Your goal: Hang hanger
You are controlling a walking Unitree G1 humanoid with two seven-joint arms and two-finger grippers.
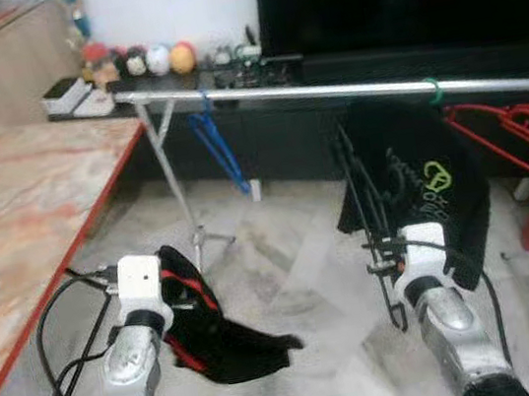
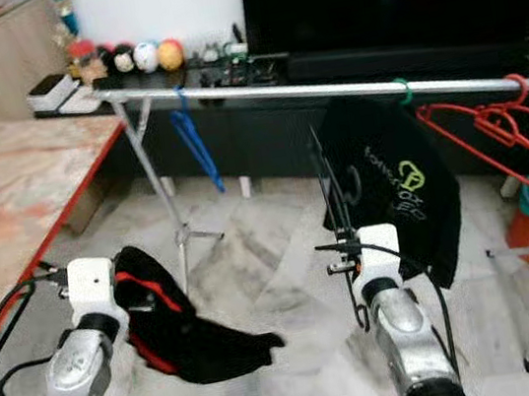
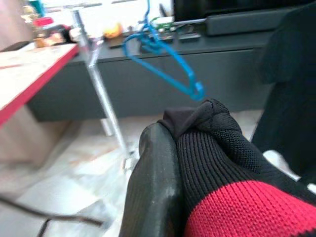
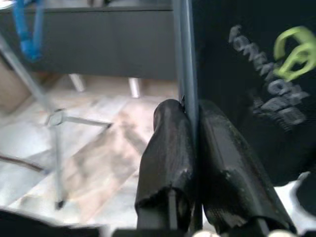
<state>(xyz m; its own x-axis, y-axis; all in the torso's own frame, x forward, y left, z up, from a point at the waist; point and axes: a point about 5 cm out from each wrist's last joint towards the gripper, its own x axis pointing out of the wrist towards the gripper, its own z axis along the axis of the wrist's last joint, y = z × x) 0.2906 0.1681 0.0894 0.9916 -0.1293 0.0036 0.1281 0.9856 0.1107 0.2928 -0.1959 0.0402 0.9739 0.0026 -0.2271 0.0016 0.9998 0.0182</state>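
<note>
- My right gripper [image 2: 334, 209], lower centre-right of the head views, is pinched on the black hanger [image 2: 328, 188], held upright below the rail [image 2: 348, 89] to lift it on, I judge.
- My left gripper [image 1: 180, 282], lower left, is clamped on a black-and-red garment [image 1: 216, 340], its tail hanging toward the floor.
- The right wrist view shows its fingers [image 4: 168, 148] squeezing the wire; the head views cannot.

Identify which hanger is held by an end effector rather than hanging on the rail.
The black hanger, pinched upright in the right end effector. The blue hanger and red hangers hang from the rail.
</note>
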